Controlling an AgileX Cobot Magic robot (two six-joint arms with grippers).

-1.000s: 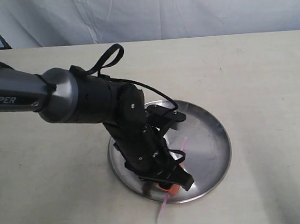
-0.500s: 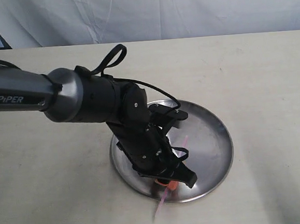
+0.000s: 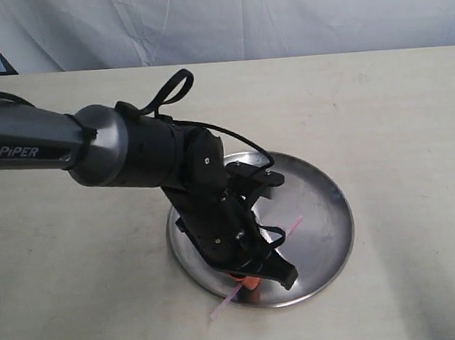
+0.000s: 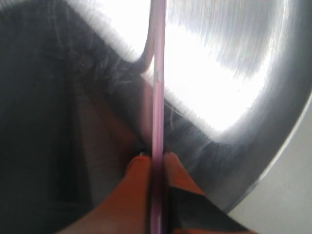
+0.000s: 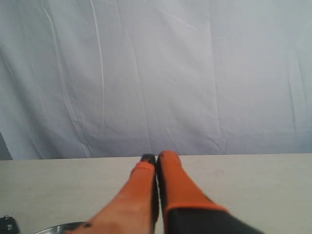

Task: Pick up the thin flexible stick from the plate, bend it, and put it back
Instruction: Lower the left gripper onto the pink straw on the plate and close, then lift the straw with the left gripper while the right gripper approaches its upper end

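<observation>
— Start at the left. What comes in there?

— The left arm (image 3: 44, 141), dark and grey, reaches in from the left edge over the pale counter (image 3: 396, 109) and bends down onto the plate (image 3: 332, 201).

— And its claw?

— The left claw (image 3: 250, 281) sits low at the plate's near rim. Its orange fingertips (image 4: 139, 168) are pinched on the thin flexible stick (image 3: 292, 227). The left wrist view shows the pink stick (image 4: 158, 97) running straight out from between them over the shiny metal (image 4: 234, 58).

— Where does the stick lie, then?

— It lies slantwise. One end pokes out past the plate's near rim over the counter, to the left of the claw. The other end points up and to the right over the plate's middle. It looks straight. I cannot tell whether the far end touches the metal.

— Anything further right?

— Bare counter, with a white cloth (image 3: 278, 16) hanging behind it.

— The other claw?

— The exterior view does not show it. In its own wrist view the right claw (image 5: 156, 157) has its fingertips pressed together on nothing. It hangs above the counter (image 5: 268, 180) and faces the cloth, with a sliver of the plate (image 5: 58, 228) at the edge.
</observation>
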